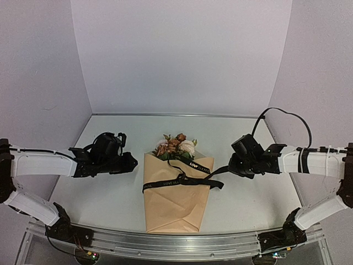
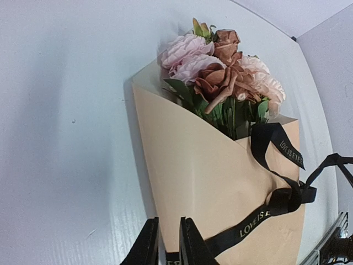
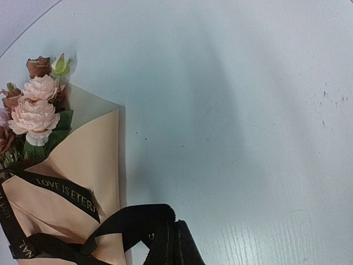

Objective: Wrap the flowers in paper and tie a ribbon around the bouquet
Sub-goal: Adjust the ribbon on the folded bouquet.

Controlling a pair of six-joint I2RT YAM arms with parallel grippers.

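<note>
Right gripper (image 3: 175, 243) pinches the ribbon (image 1: 176, 182) tail; left gripper (image 2: 167, 232) stands narrowly parted beside the bouquet (image 1: 174, 207).

From above and behind the arms we look down and forward over the whole surface (image 1: 110, 194), with the bouquet (image 1: 175, 201) at mid-distance in the centre. Our left wrist view sits low and close, facing right over the left hand (image 2: 167, 227) at the bouquet's left flank. Our right wrist view, equally near, faces left past the right hand (image 3: 175, 227). All three share the bouquet and its ribbon (image 1: 179, 182).
</note>
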